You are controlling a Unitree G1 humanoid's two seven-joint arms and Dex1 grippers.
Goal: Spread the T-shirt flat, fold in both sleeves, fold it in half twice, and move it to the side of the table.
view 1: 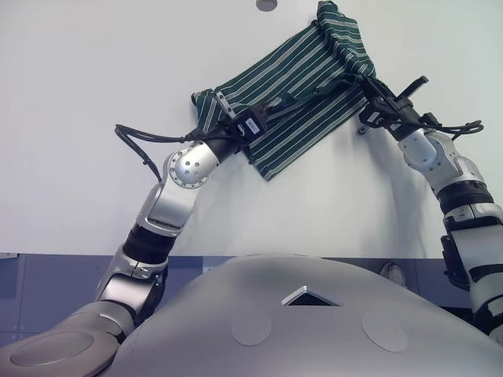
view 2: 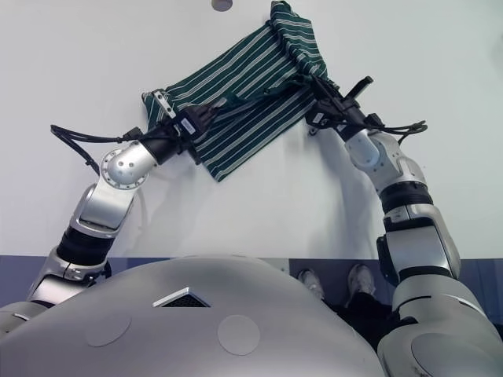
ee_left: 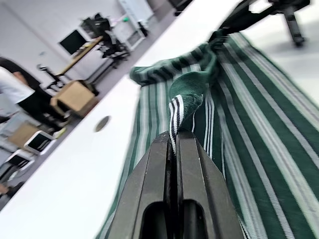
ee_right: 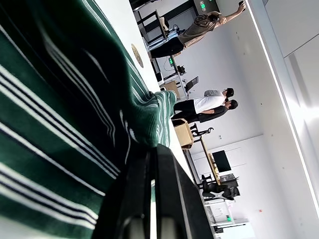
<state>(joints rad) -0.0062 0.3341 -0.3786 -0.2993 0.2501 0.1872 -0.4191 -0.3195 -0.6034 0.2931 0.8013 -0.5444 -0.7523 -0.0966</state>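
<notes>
The T-shirt (view 1: 295, 75), dark green with thin white stripes, lies partly bunched on the far middle of the white table (view 1: 94, 71). My left gripper (view 1: 292, 99) is shut on a raised fold near the shirt's middle; the left wrist view shows the pinched cloth standing up from the fingertips (ee_left: 173, 142). My right gripper (view 1: 365, 82) is shut on the shirt's right-hand edge, where the fabric gathers into a crumpled hump (view 1: 338, 27). Cloth runs taut between the two grippers. Striped fabric (ee_right: 60, 124) lies to the left of the right gripper (ee_right: 152, 154) in its wrist view.
A round grommet hole (view 1: 266, 5) sits in the table just beyond the shirt. Bare tabletop stretches to the left (view 1: 71, 118) and right (view 1: 456, 55) of the shirt. The table's near edge (view 1: 63, 253) runs below my arms.
</notes>
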